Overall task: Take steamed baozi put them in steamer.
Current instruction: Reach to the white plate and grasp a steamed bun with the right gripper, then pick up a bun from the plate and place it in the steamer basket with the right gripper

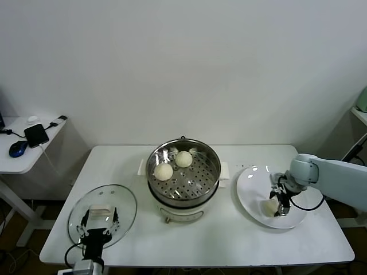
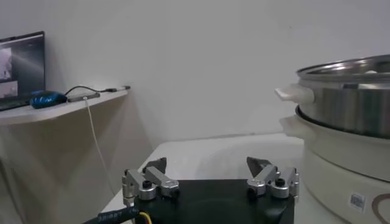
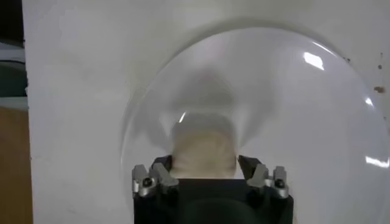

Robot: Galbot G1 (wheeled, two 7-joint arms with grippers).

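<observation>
White plate (image 1: 252,197) right of steamer (image 1: 183,175), right gripper (image 1: 279,201) fingers pinching baozi (image 1: 270,207), left gripper (image 2: 210,178) spread over glass lid (image 1: 123,201)

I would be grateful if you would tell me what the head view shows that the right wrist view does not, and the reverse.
Only the head view shows the steamer with two steamed baozi on its perforated tray, the glass lid lying on the table, and the left gripper open above that lid. Only the right wrist view shows, close up, the jaws standing against both sides of a bun. Both share the right gripper, the baozi between its jaws, and the white plate under it.
</observation>
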